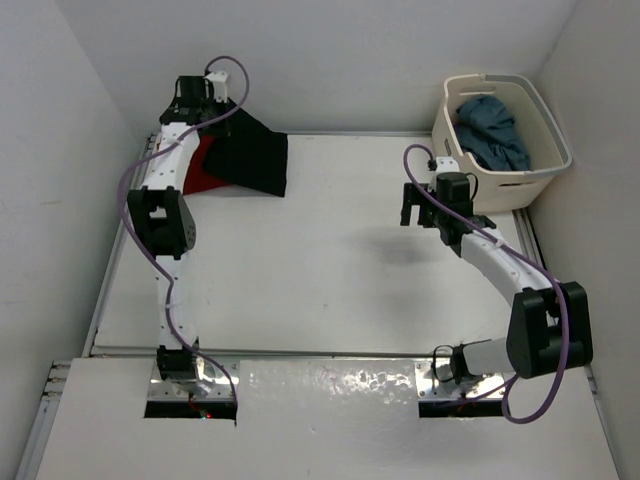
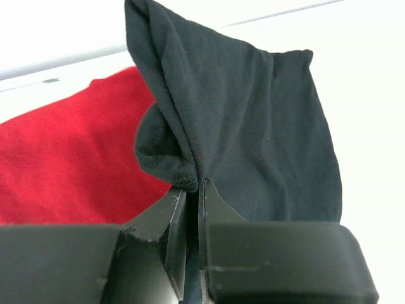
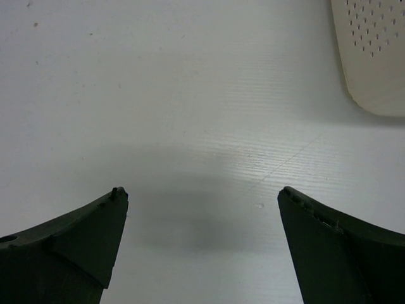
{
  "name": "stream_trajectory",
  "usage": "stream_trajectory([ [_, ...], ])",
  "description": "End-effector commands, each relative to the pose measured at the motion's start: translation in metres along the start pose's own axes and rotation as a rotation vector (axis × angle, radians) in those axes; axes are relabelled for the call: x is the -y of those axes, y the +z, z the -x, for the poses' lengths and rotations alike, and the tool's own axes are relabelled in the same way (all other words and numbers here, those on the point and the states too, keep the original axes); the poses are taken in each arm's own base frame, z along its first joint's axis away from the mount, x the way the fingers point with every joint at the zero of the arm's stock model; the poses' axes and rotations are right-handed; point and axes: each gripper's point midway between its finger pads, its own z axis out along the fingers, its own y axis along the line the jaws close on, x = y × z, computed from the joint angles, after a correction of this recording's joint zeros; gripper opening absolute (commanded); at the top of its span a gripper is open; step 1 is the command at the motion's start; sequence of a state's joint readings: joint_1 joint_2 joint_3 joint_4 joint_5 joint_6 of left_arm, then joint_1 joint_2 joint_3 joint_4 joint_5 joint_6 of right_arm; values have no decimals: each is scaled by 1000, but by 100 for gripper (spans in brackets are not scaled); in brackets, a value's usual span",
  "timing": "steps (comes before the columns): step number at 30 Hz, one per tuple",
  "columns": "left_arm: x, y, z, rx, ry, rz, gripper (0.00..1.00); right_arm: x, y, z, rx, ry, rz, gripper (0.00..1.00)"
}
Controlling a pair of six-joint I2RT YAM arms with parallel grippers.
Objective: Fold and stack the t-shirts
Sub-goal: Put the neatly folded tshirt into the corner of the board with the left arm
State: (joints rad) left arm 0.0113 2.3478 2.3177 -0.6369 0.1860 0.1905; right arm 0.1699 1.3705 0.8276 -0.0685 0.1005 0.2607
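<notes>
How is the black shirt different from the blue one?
The black t-shirt is pinched in the left gripper, out on the table. The blue t-shirt sits in the cream tub with nothing touching it. The black one is far left, and the blue one is far right, crumpled. Both are plain cloth.

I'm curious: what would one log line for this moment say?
left hand: shut on black shirt | right hand: open, empty | red shirt: not held

Cream tub (image 1: 512, 186) (perforated wall), white table (image 1: 330, 270)
</notes>
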Motion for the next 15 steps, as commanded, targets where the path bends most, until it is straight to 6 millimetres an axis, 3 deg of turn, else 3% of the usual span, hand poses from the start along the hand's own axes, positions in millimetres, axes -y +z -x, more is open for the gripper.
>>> stream_trajectory([
  [1,-19,-61,91,257,38,65,0,-3,4,11,28,-4,14,99],
  [12,-53,-103,123,373,22,106,0,-7,9,9,15,-8,34,99],
  [15,-61,-105,123,377,18,104,0,-7,9,9,12,-7,35,99],
])
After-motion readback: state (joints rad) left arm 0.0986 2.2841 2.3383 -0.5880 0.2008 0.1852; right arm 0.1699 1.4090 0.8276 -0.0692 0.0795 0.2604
